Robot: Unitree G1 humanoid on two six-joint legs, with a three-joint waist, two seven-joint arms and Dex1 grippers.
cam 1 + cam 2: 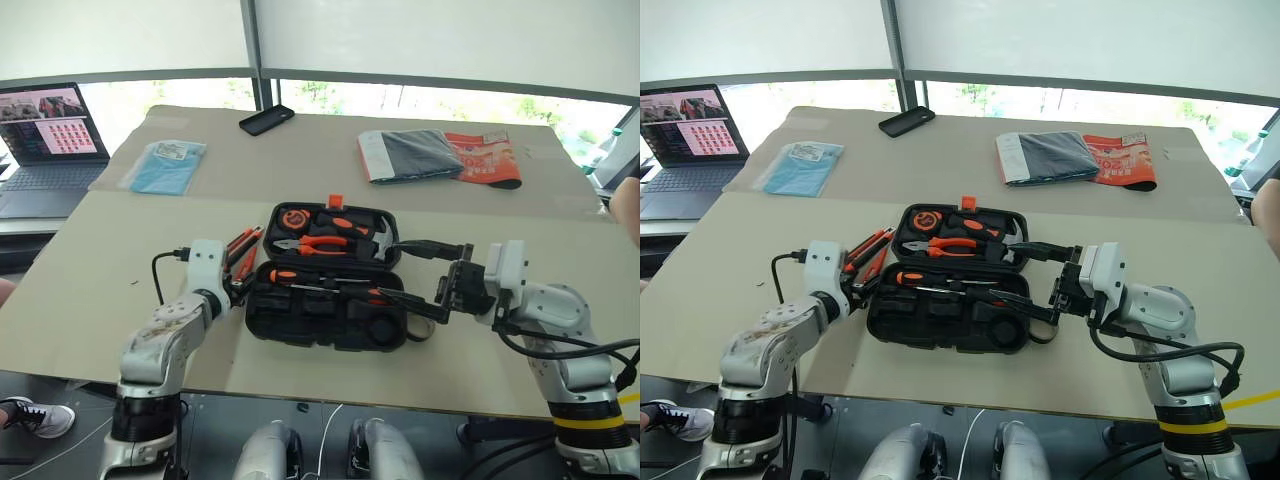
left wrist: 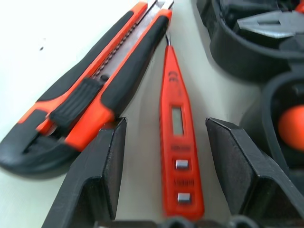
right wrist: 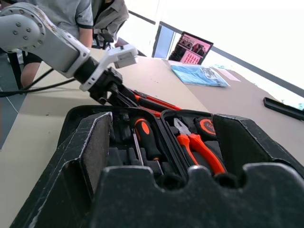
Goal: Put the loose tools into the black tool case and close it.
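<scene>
Straddling the slim orange pen-like tool [image 2: 176, 142] with wide-open fingers, the left gripper [image 2: 166, 166] could snag the touching utility knife [image 2: 90, 90], both lying just beside the open black tool case [image 1: 325, 325], while the right gripper [image 1: 425, 275] gapes, empty.

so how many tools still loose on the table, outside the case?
2 visible: the utility knife and the slim orange pen-like tool lie side by side just left of the open tool case, the pen tool between the left gripper fingers. The arm may hide others.
</scene>
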